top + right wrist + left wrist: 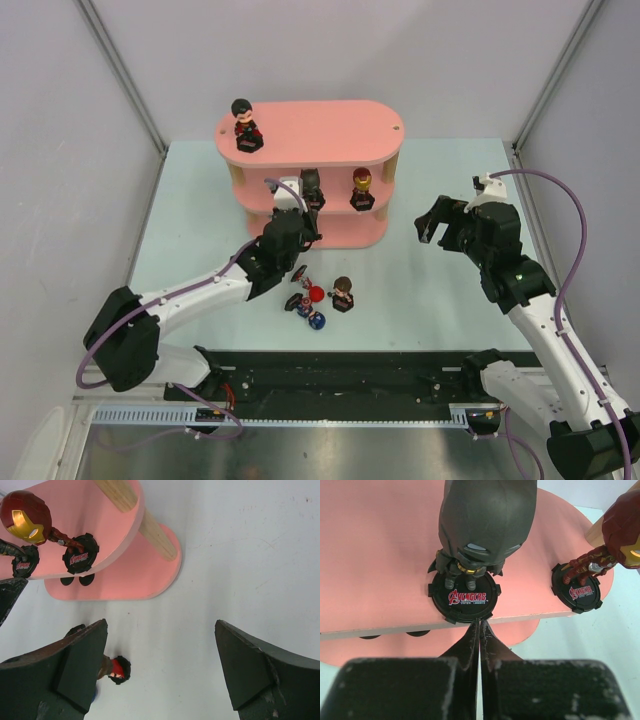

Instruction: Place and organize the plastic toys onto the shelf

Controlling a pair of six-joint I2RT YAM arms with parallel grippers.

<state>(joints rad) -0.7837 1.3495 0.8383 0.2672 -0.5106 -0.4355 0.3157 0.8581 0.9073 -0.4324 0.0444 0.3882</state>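
Observation:
The pink shelf (330, 128) stands at the back of the table. A dark-haired figurine (244, 124) stands on its top tier. A black-headed figurine (481, 525) and a red-gold one (620, 527) stand on the middle tier (380, 555). My left gripper (480, 626) is shut and empty, its tips at the front rim of the black figurine's base (464, 596). My right gripper (160, 667) is open and empty above the table, right of the shelf. Several figurines lie or stand on the table: brown-haired (343, 292), red (315, 293), blue (316, 321).
The shelf's wooden post (155, 530) and bottom tier (125, 575) show in the right wrist view. A figurine on a black base (115, 669) stands on the table, well below and to the left of my right gripper. The black rail (340, 385) runs along the near edge.

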